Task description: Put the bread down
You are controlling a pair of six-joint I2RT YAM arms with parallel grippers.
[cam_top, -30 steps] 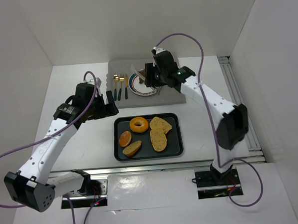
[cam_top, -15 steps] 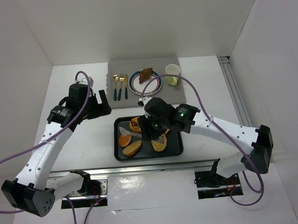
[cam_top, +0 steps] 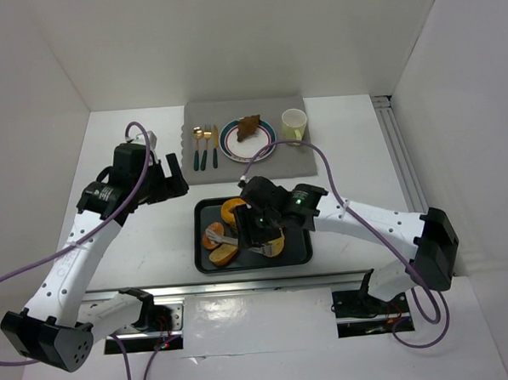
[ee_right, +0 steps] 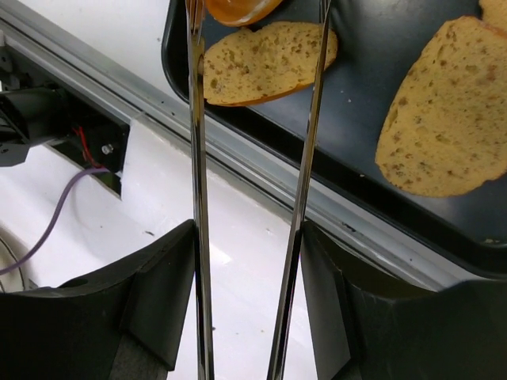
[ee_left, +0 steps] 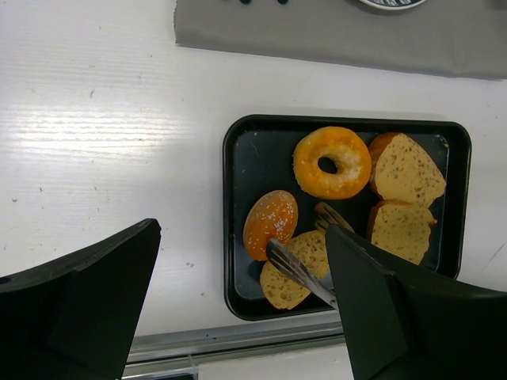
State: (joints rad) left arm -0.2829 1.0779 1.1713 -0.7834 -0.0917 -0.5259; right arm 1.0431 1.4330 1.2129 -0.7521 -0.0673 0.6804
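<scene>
The small bread slice (ee_right: 269,63) lies in the near left corner of the black tray (cam_top: 302,254). The tongs (ee_right: 195,158) have one arm on each side of it, ready to pinch it. I cannot tell if they touch it. The right gripper (ee_right: 247,285) is squeezed onto the tongs and holds nothing else.

A round bun (ee_left: 270,224) sits just beside the slice and could get bumped. A bagel (ee_left: 332,162) and two big slices (ee_left: 405,170) share the tray. The plate (cam_top: 228,143) on the grey mat (cam_top: 295,158) already has one piece of bread (cam_top: 249,125). The left gripper (cam_top: 175,175) hangs open and empty, off to the side.
</scene>
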